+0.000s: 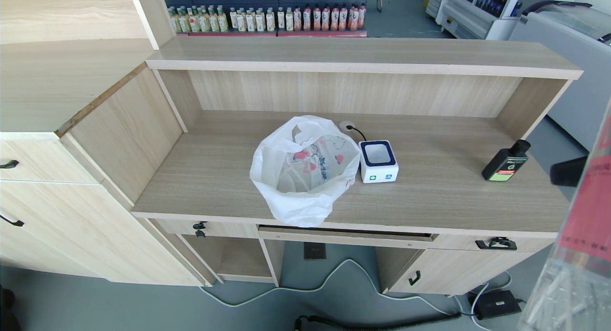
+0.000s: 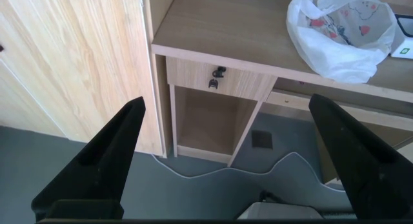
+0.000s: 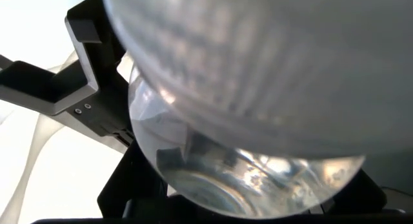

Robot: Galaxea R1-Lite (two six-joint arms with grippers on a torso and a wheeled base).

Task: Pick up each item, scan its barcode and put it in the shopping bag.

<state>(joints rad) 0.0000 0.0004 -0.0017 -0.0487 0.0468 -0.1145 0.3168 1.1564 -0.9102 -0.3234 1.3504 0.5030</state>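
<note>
A see-through round plastic tub with a red label [image 1: 591,202] is up in the air at the robot's right side, past the right end of the desk. The right gripper [image 3: 219,140] holds it, and its black jaws are closed on the tub. Thin white sticks show inside the tub at its lower end.

The light wooden desk [image 1: 429,197] has a high back wall and a shelf on top. A white plastic shopping bag [image 1: 286,207] stands in the middle of the desk, near the front edge, and its mouth is open to the top. It has red and blue pictures on it, and it is hard to tell if anything is inside. A small white box scanner with a dark blue frame on top [image 1: 378,161] sits just beside the bag, on the robot's right. A thin black wire [image 1: 357,132] runs from the scanner to a round hole in the desk behind it.

A black bottle with a red and green label [image 1: 506,161] lies on the desk near the right end, well apart from the scanner.

The left gripper [image 2: 227,99] hangs low in front of the desk, over the grey floor, on the left of the bag. Its jaws are wide apart and hold nothing.

Under the desk there is a drawer with a small black lock [image 2: 217,78]. White and black cords [image 1: 334,283] lie on the floor. Far behind the desk, rows of drink bottles [image 1: 267,19] stand on a shop shelf.
</note>
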